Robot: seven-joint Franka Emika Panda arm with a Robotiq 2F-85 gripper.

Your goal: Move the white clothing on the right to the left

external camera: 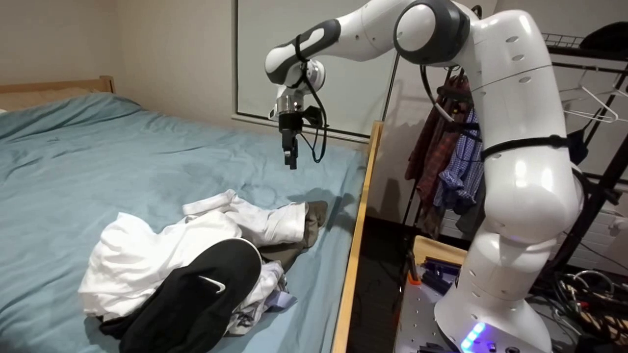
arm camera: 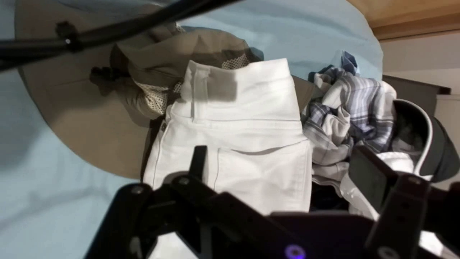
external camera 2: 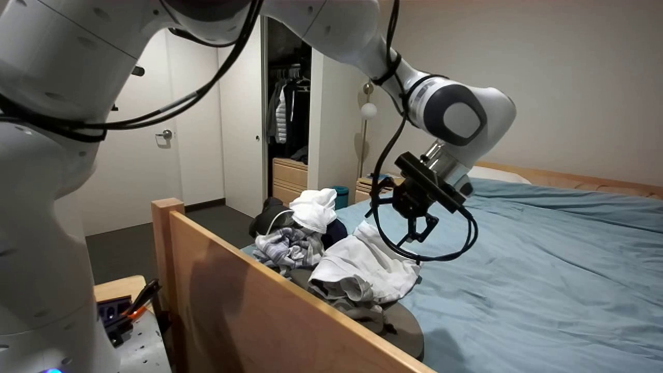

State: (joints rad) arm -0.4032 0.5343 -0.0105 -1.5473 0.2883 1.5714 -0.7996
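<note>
White trousers or shorts [external camera: 274, 223] with a waistband and pocket lie on the pile, partly over an olive hat. They also show in an exterior view [external camera 2: 368, 267] and in the wrist view [arm camera: 258, 133]. A second white garment [external camera: 152, 260] lies bunched beside them, behind the black cap; it shows in an exterior view too [external camera 2: 314, 208]. My gripper [external camera: 290, 162] is open and empty, pointing down above the clothes. In the wrist view its fingers [arm camera: 284, 169] stand wide apart, with the white trousers below and between them.
An olive brimmed hat [arm camera: 93, 133], a plaid shirt [arm camera: 359, 108] and a black Nike cap [external camera: 196, 294] share the pile. The blue bed sheet [external camera: 122, 166] stretches beyond. A wooden bed rail [external camera 2: 290, 305] stands between the arm's base and the bed.
</note>
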